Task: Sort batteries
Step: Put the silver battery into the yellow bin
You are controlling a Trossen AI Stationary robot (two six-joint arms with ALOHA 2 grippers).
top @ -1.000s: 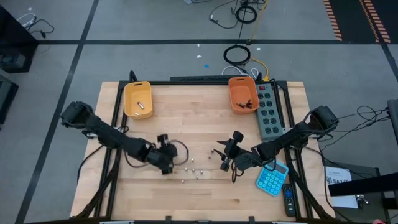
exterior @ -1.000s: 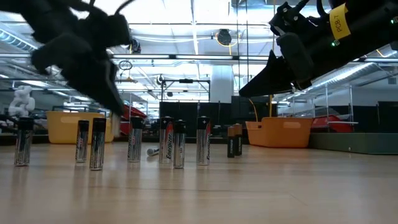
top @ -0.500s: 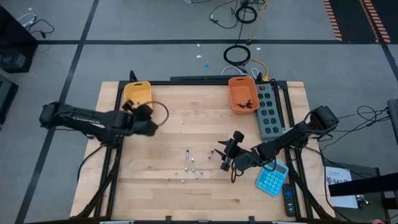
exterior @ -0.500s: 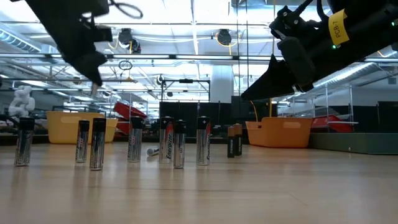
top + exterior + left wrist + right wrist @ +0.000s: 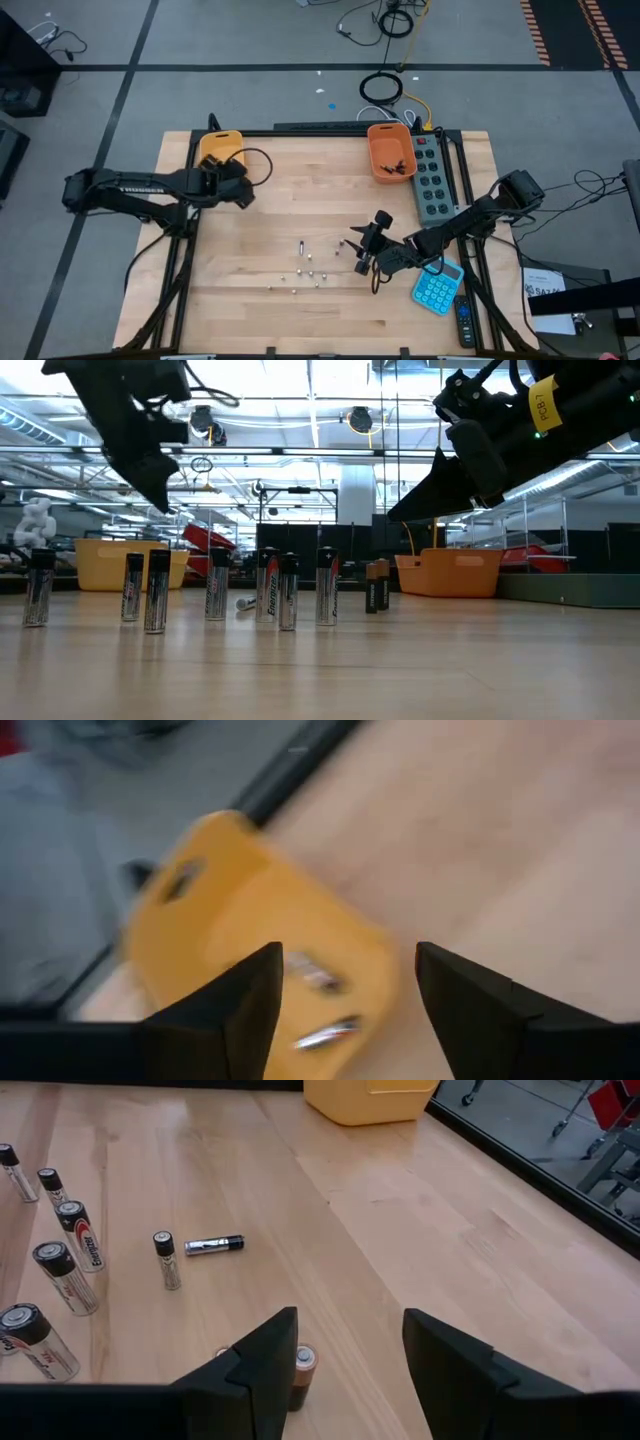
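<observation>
Several silvery batteries (image 5: 305,265) stand upright in a loose group on the wooden table, seen in a row in the low view (image 5: 270,588); one lies flat (image 5: 213,1244). My left gripper (image 5: 345,955) hangs open above the yellow bin (image 5: 218,150) at the far left, nothing between its fingers. Two batteries (image 5: 312,972) lie in that bin. My right gripper (image 5: 345,1320) hovers open right of the group, slanting down. A copper-topped battery (image 5: 300,1368) stands on the table below the gap, closer to one finger, untouched.
An orange bin (image 5: 390,155) with dark batteries stands at the far right, beside a grey power strip (image 5: 432,180). A blue calculator (image 5: 437,288) and a remote (image 5: 465,320) lie near the right front corner. Bare wood lies between the bins and along the front edge.
My left gripper has swung from the battery group at the table's middle front up and toward the far left, ending over the yellow bin, and has turned as it went. My right gripper has kept still.
</observation>
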